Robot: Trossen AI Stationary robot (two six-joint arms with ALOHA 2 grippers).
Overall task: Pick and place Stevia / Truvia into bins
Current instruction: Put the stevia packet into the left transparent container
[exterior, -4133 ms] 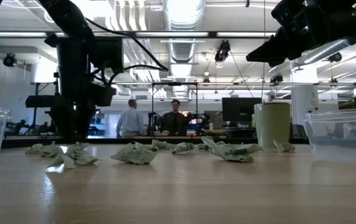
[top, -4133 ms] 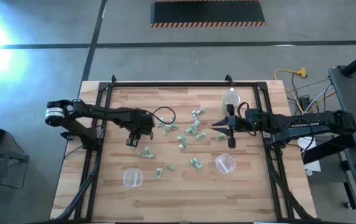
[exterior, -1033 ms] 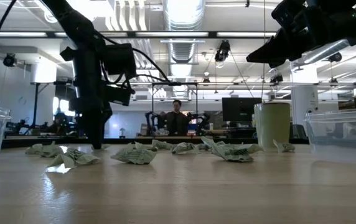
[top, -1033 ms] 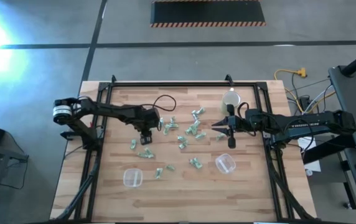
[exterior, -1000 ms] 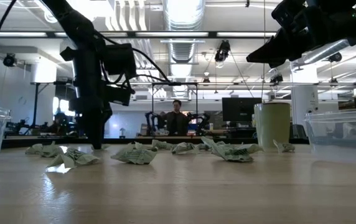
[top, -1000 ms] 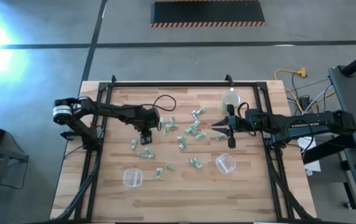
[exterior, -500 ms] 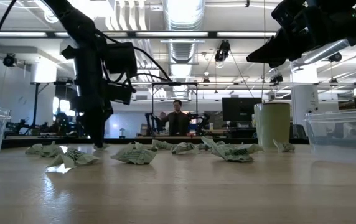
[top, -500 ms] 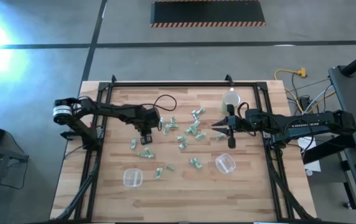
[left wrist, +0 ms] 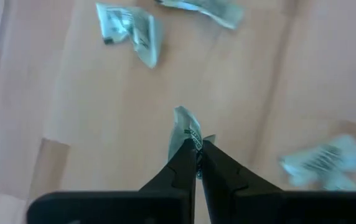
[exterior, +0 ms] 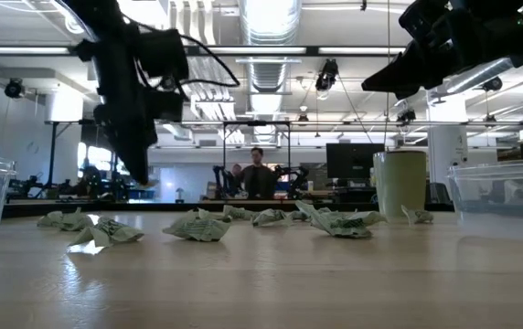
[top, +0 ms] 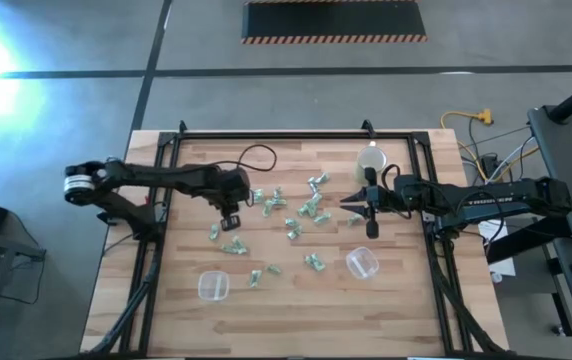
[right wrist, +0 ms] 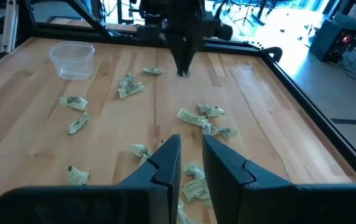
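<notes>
Several pale green-and-white Stevia / Truvia sachets [top: 291, 218] lie scattered on the middle of the wooden table. Two clear bins stand nearer the front edge, one on the left [top: 214, 286] and one on the right [top: 363, 263]. My left gripper [top: 233, 220] hangs above the sachets' left side, shut on one sachet [left wrist: 187, 127] and raised off the wood [exterior: 143, 180]. My right gripper [top: 370, 230] hovers over the right part of the table, open [right wrist: 192, 152], nothing between its fingers. My left gripper pinches one sachet by its end [left wrist: 190, 138] between its two fingertips. The rest of the sachet sticks out beyond the tips. The fingers point down at the table from above. The sachet is lifted clear of the wood.
An opaque beige cup [top: 371, 158] stands at the back right, near the right arm. A black frame [top: 266, 136] runs round the table's edges. Bare wood lies along the front edge between the two bins. People stand in the room beyond the table [exterior: 257, 174].
My left gripper has moved a little toward the table's middle, taken hold of a sachet on the table and risen with it. The sachet now hangs clear of the wood. The other sachets lie where they were.
</notes>
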